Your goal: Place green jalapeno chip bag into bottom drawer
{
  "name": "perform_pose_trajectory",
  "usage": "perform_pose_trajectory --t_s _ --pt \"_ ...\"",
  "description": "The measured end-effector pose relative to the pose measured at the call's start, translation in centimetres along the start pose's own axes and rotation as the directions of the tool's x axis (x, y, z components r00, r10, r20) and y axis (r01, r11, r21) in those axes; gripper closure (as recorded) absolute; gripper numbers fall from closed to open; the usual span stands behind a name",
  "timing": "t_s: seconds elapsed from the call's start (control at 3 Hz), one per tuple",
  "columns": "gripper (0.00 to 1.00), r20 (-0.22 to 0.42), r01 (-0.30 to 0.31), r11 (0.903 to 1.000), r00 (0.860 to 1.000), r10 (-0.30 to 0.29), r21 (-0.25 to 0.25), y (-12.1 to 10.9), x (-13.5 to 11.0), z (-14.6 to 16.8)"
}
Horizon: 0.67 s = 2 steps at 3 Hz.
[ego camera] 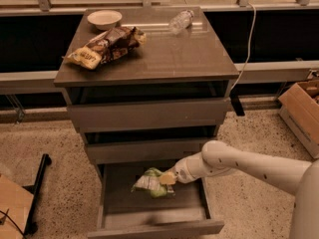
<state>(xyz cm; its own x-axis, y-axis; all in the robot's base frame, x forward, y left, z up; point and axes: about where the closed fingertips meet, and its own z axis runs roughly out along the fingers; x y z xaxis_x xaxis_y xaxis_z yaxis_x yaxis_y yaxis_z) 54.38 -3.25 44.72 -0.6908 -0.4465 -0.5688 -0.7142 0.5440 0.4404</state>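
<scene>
One end effector (167, 179) | grasping green jalapeno chip bag (148, 183) | over bottom drawer (154, 228), below counter (189, 59) front edge | low for drop

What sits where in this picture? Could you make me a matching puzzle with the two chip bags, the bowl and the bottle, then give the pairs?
Things:
1. green jalapeno chip bag
2. brown-and-yellow chip bag
3. white bowl
4. clear plastic bottle

Places:
A. lying on its side, back right of the cabinet top
B. back left of the cabinet top
C. held in the shut jaws of the gripper, over the open bottom drawer
D. left side of the cabinet top, nearer the front than the bowl

Pairs: 1-C, 2-D, 3-B, 4-A.
</scene>
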Motion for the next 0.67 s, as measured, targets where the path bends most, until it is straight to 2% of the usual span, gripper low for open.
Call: perform_pose_trajectory --t_s 0.33,0.67 --pt "1.0 -0.018 -0.039 0.9993 0.999 0.039 -0.002 -1.4 0.7 1.9" --pt "1.0 -0.019 -0.078 0.9969 0.997 0.078 -0.001 -3.9 2.5 4.2"
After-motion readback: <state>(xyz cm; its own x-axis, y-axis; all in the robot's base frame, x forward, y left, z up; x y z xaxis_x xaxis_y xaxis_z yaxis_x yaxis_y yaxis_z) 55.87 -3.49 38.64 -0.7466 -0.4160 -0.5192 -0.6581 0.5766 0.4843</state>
